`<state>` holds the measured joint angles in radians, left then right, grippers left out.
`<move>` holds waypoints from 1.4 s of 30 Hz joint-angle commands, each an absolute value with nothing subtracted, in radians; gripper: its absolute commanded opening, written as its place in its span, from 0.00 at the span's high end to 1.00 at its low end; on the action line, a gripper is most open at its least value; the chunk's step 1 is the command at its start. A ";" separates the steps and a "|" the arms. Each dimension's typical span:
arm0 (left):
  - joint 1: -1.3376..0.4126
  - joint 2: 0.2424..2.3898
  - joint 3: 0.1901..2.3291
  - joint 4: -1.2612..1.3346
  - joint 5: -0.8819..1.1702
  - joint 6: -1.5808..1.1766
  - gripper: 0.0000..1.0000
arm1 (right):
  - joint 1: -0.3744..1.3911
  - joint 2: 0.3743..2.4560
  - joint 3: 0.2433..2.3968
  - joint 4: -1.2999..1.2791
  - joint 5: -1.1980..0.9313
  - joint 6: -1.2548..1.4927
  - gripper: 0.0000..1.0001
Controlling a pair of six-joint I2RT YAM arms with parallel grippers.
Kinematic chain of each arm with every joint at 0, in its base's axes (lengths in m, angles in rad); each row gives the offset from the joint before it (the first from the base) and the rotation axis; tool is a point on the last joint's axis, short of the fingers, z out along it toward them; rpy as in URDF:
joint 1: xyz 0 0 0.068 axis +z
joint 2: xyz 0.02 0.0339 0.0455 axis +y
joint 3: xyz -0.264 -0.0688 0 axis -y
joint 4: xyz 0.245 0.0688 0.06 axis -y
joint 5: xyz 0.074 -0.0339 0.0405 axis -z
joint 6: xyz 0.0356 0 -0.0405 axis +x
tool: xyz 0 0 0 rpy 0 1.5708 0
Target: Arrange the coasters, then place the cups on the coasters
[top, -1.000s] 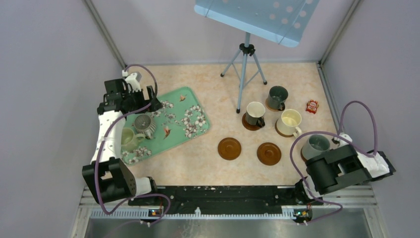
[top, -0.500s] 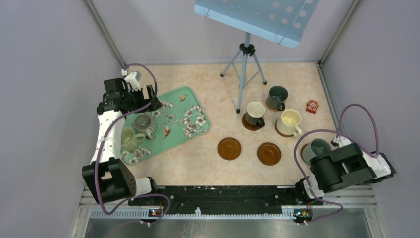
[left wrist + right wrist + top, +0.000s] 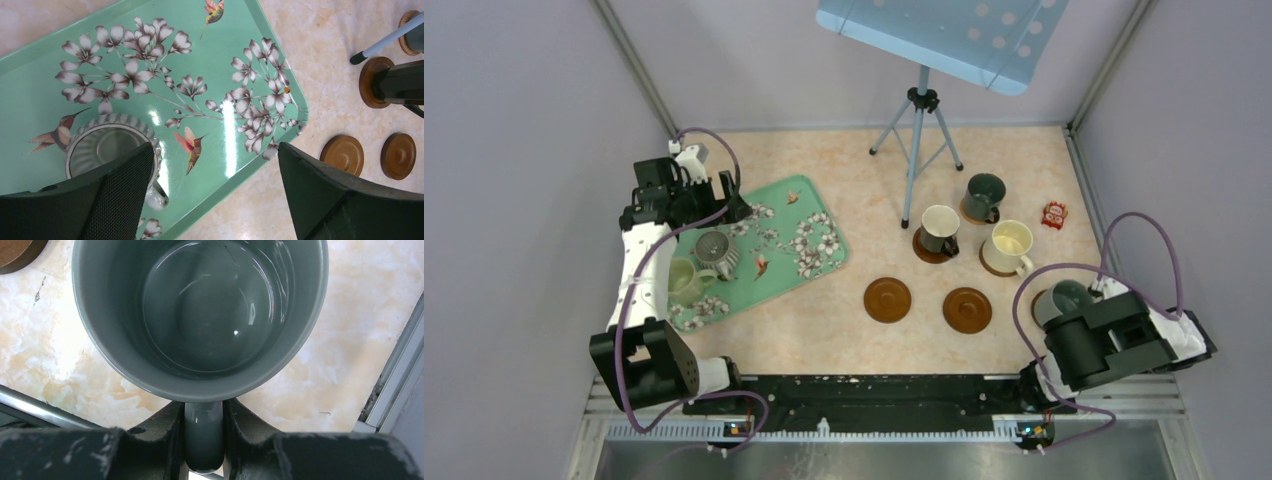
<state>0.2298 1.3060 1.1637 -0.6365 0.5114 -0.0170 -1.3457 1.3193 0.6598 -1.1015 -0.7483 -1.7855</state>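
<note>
At the near right of the table, your right claw (image 3: 204, 411) is clenched on the handle of the grey-blue mug (image 3: 1062, 296), with one finger pressed against each side of it. The mug stands upright with its mouth up. A sliver of a brown coaster (image 3: 1035, 306) shows at the mug's left side. You cannot tell whether the mug sits on it or hangs just above it.

Farther back on the right, three cups each stand on a coaster of their own. The dark green-grey mug (image 3: 984, 194) is the farthest. The dark mug with cream inside (image 3: 940, 228) is nearer and to its left. The cream-white mug (image 3: 1008, 243) is nearer and to its right. A small red packet (image 3: 1054, 213) lies just right of these, apart from them.

Two bare coasters lie side by side in the middle, nearer than those cups: the left bare coaster (image 3: 887, 299) and the right bare coaster (image 3: 967, 309).

On the left, the green floral tray (image 3: 809, 235) holds the ribbed grey mug (image 3: 107, 145) and, nearer, the pale green mug (image 3: 682, 278). Your left claw (image 3: 215, 150) hangs released above the tray. Its fingers are spread wide, both beyond the ribbed mug, and it grasps nothing.

A tripod (image 3: 919, 140) stands at the far middle.
</note>
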 commanded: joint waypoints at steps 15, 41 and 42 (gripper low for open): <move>0.225 1.290 1.199 -0.603 0.534 -0.043 0.01 | -1.355 1.422 0.679 -1.058 -0.742 -1.851 0.88; 0.224 1.279 1.173 -0.588 0.542 -0.044 0.01 | -1.410 1.441 0.729 -1.142 -0.652 -1.935 0.76; 0.224 1.278 1.173 -0.588 0.545 -0.042 0.01 | -1.411 1.439 0.738 -1.148 -0.658 -1.931 0.71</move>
